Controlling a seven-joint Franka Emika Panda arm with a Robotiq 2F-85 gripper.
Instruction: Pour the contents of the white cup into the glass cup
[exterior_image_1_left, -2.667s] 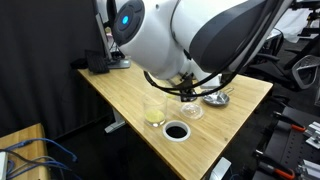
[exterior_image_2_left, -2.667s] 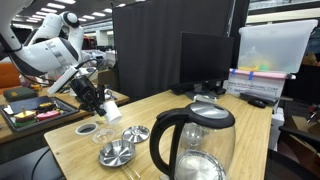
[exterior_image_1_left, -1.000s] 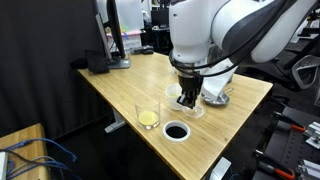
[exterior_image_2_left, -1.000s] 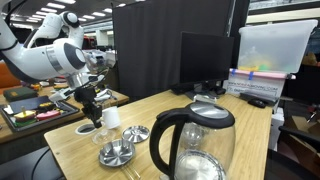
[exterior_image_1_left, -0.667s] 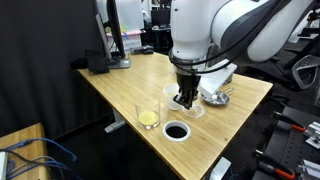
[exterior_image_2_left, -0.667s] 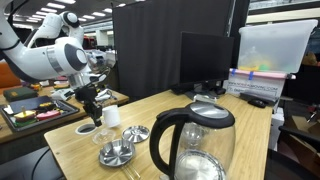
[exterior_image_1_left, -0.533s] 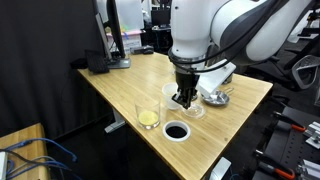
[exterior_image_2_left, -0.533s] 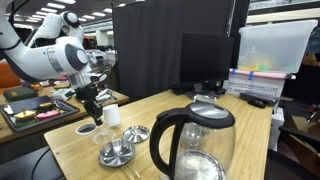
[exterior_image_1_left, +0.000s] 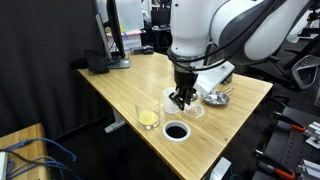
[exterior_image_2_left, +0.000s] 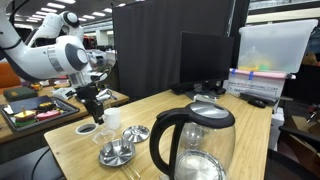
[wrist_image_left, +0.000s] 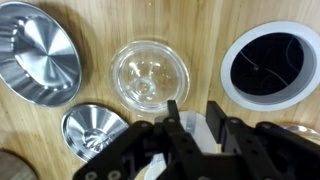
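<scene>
The white cup (exterior_image_2_left: 112, 118) stands upright beside my gripper, on the table by a flat clear dish. In the wrist view it shows as a white rim (wrist_image_left: 192, 128) behind the two black fingers of the gripper (wrist_image_left: 193, 115), which is partly open. The glass cup (exterior_image_1_left: 148, 115) stands apart near the table's edge, with a yellowish layer at its bottom. In that exterior view the white cup shows beside the gripper.
A black hole with a white ring (exterior_image_1_left: 177, 130) lies near the glass cup and the gripper. The clear round dish (wrist_image_left: 147, 75), a large silver bowl (wrist_image_left: 38, 52) and a small metal lid (wrist_image_left: 95, 130) lie close by. A black-handled kettle (exterior_image_2_left: 195, 140) stands in front.
Earlier the white cup was held tilted above the table. It has since been moved to the dish's side, turned upright, and set down on the table.
</scene>
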